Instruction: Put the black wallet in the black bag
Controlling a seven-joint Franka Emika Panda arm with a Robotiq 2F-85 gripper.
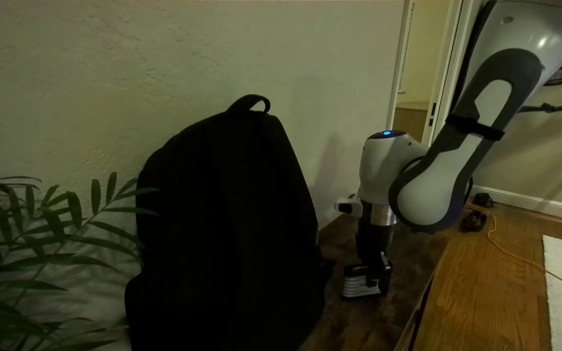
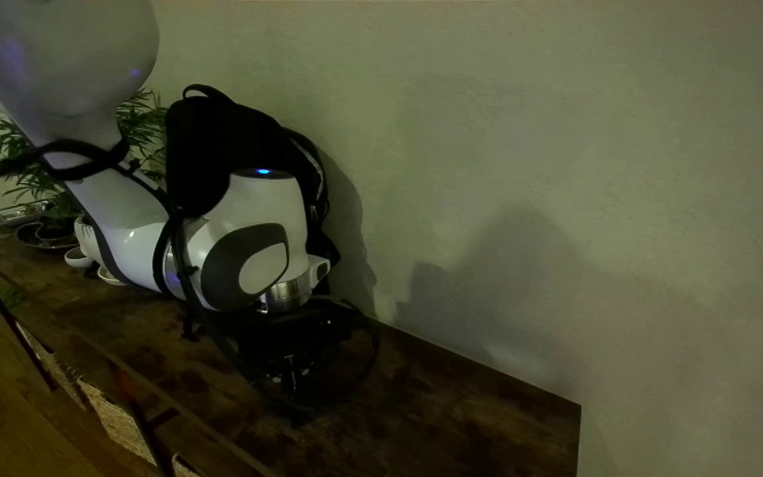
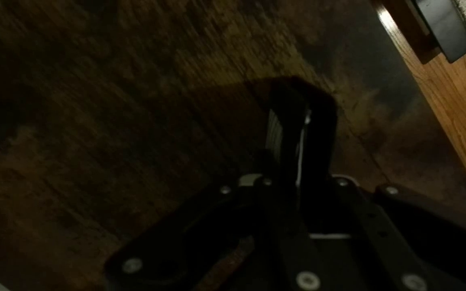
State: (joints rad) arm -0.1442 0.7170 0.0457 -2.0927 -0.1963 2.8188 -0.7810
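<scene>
The end effector (image 3: 297, 184) is clamped on the black wallet (image 1: 360, 286), held low at the dark brown desk (image 2: 461, 417); whether the wallet touches the surface cannot be told. Pale lines run across the wallet's side, too small to tell if any are lettering. The wallet is outside the black backpack (image 1: 227, 229), to its right in an exterior view. The backpack stands by the wall (image 1: 66, 97); a leafy plant (image 1: 74, 209) spreads to its left there.
</scene>
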